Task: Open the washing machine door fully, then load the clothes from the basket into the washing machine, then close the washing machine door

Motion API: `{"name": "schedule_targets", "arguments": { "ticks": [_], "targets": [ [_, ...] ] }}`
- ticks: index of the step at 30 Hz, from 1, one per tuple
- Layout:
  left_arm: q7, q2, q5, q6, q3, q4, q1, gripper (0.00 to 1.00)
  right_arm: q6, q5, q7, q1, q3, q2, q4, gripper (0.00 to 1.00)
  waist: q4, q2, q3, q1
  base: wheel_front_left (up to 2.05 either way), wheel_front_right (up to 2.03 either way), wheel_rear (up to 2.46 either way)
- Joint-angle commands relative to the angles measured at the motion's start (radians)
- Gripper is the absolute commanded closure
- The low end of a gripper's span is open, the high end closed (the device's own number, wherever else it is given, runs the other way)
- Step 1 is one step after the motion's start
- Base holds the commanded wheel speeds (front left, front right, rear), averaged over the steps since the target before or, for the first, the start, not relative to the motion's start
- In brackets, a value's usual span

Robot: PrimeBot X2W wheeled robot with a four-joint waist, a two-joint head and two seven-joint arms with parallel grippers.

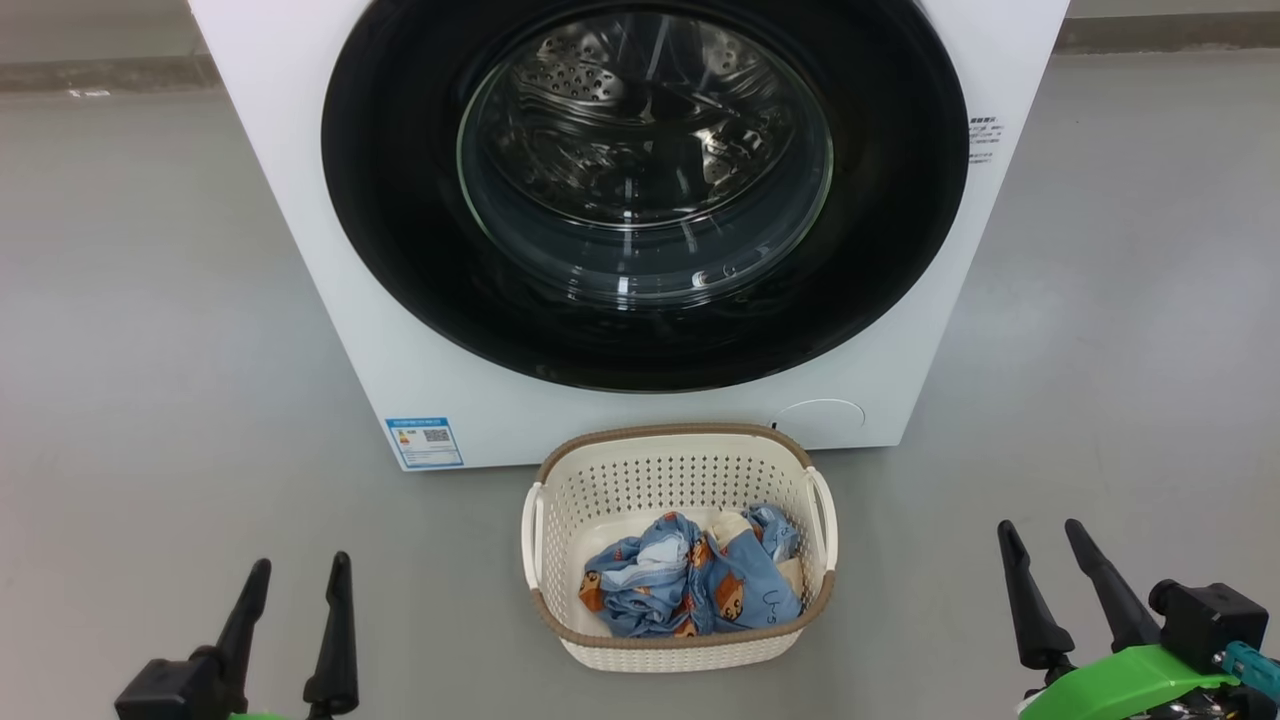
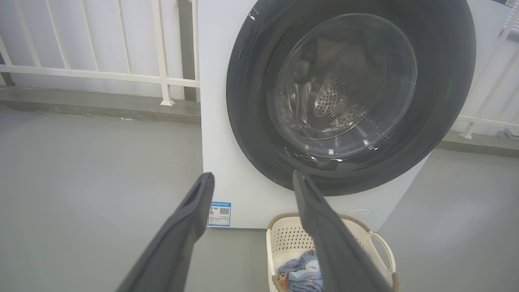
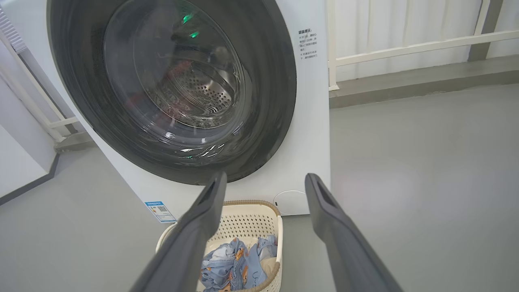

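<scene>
The left gripper (image 1: 302,565) and right gripper (image 1: 1040,530) are wide open, holding nothing, one each side of the basket (image 1: 680,432). Clothes (image 1: 690,585) lie in it. Just behind it, the door (image 1: 400,200) is shut. I think it's best to pull its edge slowly, all the way.

Washing machine (image 1: 290,250) is finished in white, w/ washing machine door (image 1: 400,250) rimmed glossy black & label (image 1: 424,442) printed blue. Btwn dark-fingered left gripper (image 1: 302,560) & right gripper (image 1: 1038,524), basket (image 1: 650,480) is seen cream, perforated, brown-rimmed; clothes (image 1: 700,585) are printed lt blue w/ orange-brown bears.
</scene>
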Motion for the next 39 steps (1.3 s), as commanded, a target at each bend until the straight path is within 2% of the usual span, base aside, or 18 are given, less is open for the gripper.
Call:
{"name": "schedule_targets", "arguments": {
  "ticks": [1,7,26,39],
  "targets": [
    [-0.018,0.019,0.039,-0.002,0.03,-0.031,-0.015,0.0,0.001,-0.037,-0.018,-0.003,0.015,-0.015,-0.031,0.0,0.0,0.0,0.002,-0.0001,0.0,0.0,0.0],
    [-0.031,0.023,0.081,-0.003,0.033,-0.02,-0.013,0.0,0.002,-0.095,-0.031,0.007,0.005,-0.012,-0.038,0.0,-0.004,0.0,0.007,-0.0001,0.0,0.0,0.0],
    [-0.031,0.025,0.037,-0.003,0.052,0.039,-0.034,0.0,0.002,-0.108,-0.031,0.01,-0.029,0.0,-0.052,0.0,-0.007,0.0,0.025,-0.0001,0.0,0.0,0.0],
    [-0.031,0.032,0.068,-0.003,0.049,0.044,-0.043,0.0,0.002,-0.111,-0.031,0.003,-0.034,0.007,-0.056,0.0,-0.015,0.0,0.027,-0.0001,0.32,0.32,-0.63]
  ]
}}
